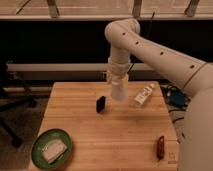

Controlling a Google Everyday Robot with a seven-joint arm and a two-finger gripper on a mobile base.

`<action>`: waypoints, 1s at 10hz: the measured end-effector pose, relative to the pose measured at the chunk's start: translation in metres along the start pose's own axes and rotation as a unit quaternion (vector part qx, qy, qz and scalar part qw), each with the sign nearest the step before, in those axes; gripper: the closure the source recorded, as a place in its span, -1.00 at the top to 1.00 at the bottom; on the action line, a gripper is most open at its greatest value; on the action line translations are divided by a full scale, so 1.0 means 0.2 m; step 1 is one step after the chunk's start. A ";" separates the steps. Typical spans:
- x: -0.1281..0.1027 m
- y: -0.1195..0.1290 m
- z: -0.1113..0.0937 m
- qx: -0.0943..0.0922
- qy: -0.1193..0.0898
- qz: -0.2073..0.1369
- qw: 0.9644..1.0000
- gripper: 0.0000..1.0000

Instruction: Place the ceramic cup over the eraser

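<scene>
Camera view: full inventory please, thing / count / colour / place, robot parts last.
table: 1, light wood, fills the lower centre
eraser: 1, black, upright, table centre-left
ceramic cup: 1, white, at the arm's end, right of the eraser
bottle: 1, clear with white, lying at the back right
plate: 1, green, front left corner, holding a pale item
small object: 1, dark red-brown, front right
arm: 1, white, from the right
claw: 1, white, atop the cup
</scene>
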 end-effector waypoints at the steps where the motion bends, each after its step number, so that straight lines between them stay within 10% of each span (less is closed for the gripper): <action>1: -0.01 0.02 0.00 0.001 -0.008 -0.009 1.000 -1.00; 10: -0.24 -0.19 0.11 0.038 -0.069 -0.082 0.994 -1.00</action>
